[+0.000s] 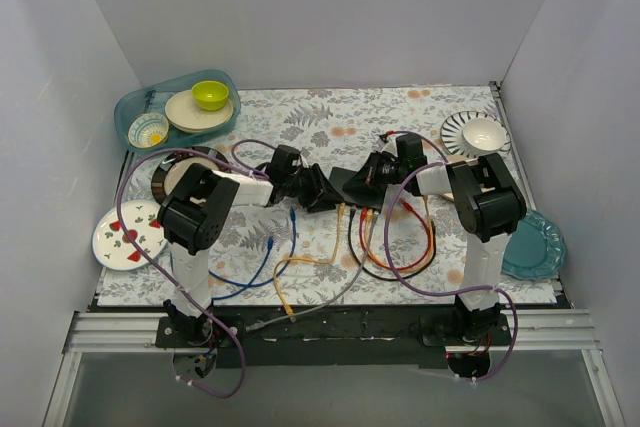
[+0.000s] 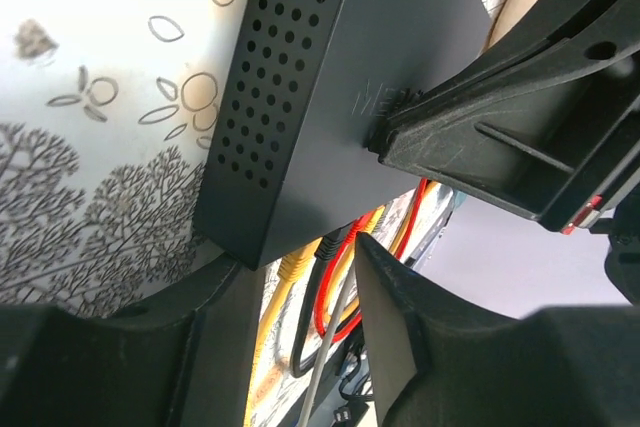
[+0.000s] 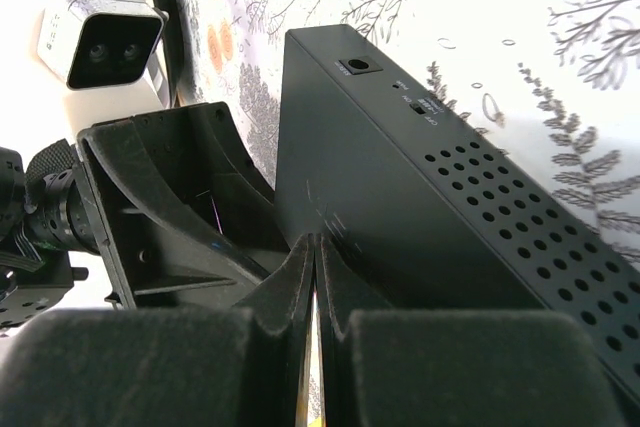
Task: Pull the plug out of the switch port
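Right up close are my left fingers (image 2: 430,347), big, black and blurry. My left gripper (image 2: 295,272) is partly open. One corner of the switch and some wires sit in the gap. I cannot tell if my fingers touch them.

The switch (image 2: 340,97) is a flat black box with rows of little round holes down its side. The same side has a bigger round hole near one end. The switch lies in the middle of the leafy cloth (image 1: 330,112), between my two grippers.

A yellow plug (image 2: 290,269) goes into the edge of the switch nearest my left gripper. A red wire (image 2: 322,312) and a grey wire (image 2: 322,372) run beside it.

My right gripper (image 3: 315,244) is squeezed tight, with only a thin crack between its fingers. Its tip presses on the flat top of the switch. I cannot see anything held in it.
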`<state>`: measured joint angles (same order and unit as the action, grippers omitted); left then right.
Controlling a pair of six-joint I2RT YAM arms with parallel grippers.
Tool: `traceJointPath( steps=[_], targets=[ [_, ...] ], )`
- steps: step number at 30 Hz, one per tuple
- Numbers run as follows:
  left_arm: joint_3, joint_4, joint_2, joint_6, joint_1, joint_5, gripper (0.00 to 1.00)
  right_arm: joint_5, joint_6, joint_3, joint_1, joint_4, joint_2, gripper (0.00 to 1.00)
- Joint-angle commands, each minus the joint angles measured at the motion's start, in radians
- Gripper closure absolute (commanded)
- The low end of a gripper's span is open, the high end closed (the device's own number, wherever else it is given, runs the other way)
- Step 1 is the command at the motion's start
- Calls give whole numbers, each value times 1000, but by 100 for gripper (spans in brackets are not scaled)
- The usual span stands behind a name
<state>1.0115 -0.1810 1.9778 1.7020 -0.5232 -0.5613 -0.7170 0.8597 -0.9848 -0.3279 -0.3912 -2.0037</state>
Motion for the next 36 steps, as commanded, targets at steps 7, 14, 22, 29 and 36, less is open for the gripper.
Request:
traceJointPath(
  steps=[7, 14, 22, 29, 36],
  targets=[
    [26, 121, 26, -51, -52, 95, 69, 103, -68, 8, 7, 140, -50, 93],
    [27, 176, 53, 24, -60, 158, 71, 102, -65, 17, 9, 132, -52, 93],
    [19, 141, 70, 131, -52, 123, 74, 97, -67, 20, 9, 127, -49, 94],
    [-36, 49, 90, 245, -28, 38, 78, 91, -59, 28, 9, 115, -52, 94],
    [-56, 14, 107, 288, -18, 9, 94, 88, -54, 35, 10, 106, -53, 94]
  ],
)
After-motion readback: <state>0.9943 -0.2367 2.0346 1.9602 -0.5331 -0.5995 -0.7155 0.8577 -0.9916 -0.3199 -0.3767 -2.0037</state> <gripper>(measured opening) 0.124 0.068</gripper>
